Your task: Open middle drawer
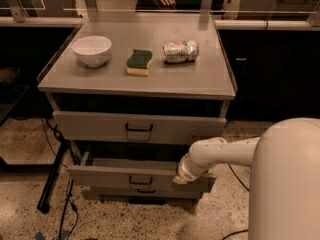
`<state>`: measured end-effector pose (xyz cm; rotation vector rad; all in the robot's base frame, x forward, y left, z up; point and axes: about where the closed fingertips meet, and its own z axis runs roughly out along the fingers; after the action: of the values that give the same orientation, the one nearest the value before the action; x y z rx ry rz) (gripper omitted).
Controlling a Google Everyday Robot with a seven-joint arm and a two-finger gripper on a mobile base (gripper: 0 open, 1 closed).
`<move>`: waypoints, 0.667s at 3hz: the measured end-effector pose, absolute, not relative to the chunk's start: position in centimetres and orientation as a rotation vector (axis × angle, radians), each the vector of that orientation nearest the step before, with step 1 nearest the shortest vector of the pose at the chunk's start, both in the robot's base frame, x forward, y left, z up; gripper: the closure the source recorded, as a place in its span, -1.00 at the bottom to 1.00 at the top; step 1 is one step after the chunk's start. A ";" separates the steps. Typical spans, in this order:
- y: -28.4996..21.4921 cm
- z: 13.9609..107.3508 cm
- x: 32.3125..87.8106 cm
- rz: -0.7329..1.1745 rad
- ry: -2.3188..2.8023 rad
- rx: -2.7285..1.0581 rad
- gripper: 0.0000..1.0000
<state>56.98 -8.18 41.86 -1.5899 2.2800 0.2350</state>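
The middle drawer [107, 177] is a wide, shallow grey front with a small black centre handle [141, 180]. It stands pulled out from the cabinet, with its dark inside showing behind the front. My gripper [179, 179] is at the right part of this front, right of the handle, on the end of my white arm [220, 154] that reaches in from the right. The gripper's tip shows just below and left of the wrist.
The taller top drawer [95, 126] is shut above, and the narrow bottom drawer [117, 193] sits below. On the cabinet top [205, 79] are a white bowl [91, 49], a green sponge [139, 62] and a crushed can [180, 51]. Cables [65, 211] and a black leg [52, 176] lie at the left.
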 end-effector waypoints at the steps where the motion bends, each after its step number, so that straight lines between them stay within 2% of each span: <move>1: -8.4 42.0 56.6 0.230 2.287 -1.589 1.00; 2: -9.1 43.0 55.1 0.208 2.323 -1.575 1.00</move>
<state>55.07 -9.13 43.00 -1.5749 2.3229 0.2083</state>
